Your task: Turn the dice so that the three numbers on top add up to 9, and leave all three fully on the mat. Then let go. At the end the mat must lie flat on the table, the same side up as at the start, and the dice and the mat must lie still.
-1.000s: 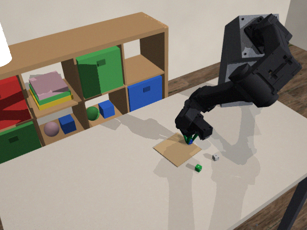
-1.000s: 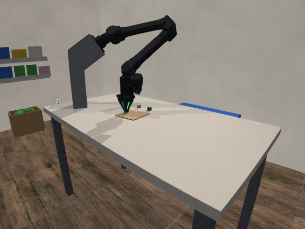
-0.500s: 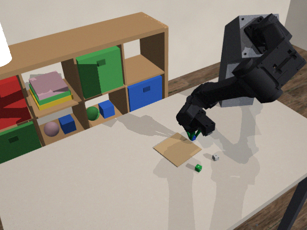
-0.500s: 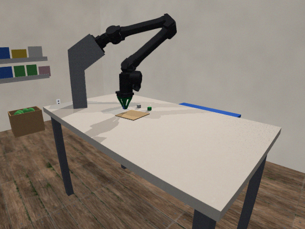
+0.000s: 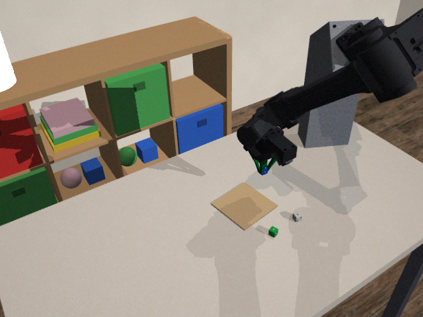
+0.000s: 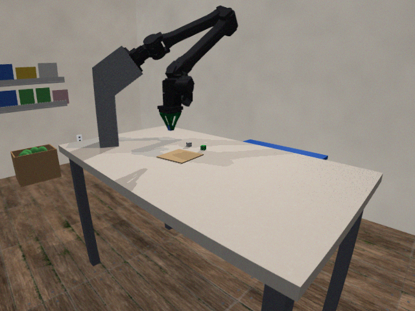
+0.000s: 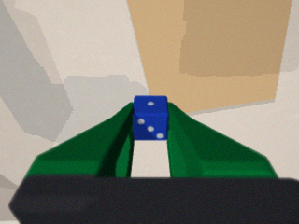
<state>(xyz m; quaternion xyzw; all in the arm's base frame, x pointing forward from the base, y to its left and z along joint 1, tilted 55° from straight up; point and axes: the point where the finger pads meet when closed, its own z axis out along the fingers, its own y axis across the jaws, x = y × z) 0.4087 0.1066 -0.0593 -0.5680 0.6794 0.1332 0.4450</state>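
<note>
Closest to me in the wrist view, a dark band of the hand (image 5: 263, 169) (image 6: 170, 128) (image 7: 150, 119) runs along the bottom of the frame, its green fingers drawn nearly together on a blue die (image 5: 264, 171) (image 6: 169, 127) (image 7: 150, 118). One pip shows on the die's upper visible face, three on the one below. It hangs above the surface (image 5: 143, 246) (image 6: 234, 201) (image 7: 51, 47), near the mat's corner.

From the top view I see the tan mat (image 5: 235, 208) (image 6: 181, 156) (image 7: 163, 56) lying flat, right of centre. Two dice are off it, lower right of it: a green die (image 5: 273, 231) (image 6: 203, 147) and a white die (image 5: 297, 216) (image 6: 189, 144).

I'd say the blue die's turn is in hand, with all three still to be placed. Next I'd expect it carried over the mat, the wanted face brought uppermost, then lowered gently before the fingers part. Set too near the edge, it might overhang or nudge the mat.

Shadows cross the pale, faintly speckled surface. At upper left in the top view stands a wooden shelf unit (image 5: 229, 78) with coloured bins; in the exterior view, brown plank flooring fills the lower left.

The gripper (image 5: 264, 170) (image 6: 170, 127) (image 7: 150, 110) has risen from low over the square tan mat (image 5: 244, 205) (image 6: 180, 155) (image 7: 224, 89), carrying the blue die (image 5: 264, 171) (image 6: 169, 128) (image 7: 150, 118) up with it. Die and fingers, formerly over the mat's corner region, are now higher above about the same spot. The arm's forearm (image 5: 317, 92) (image 6: 205, 45) has shifted accordingly.
</note>
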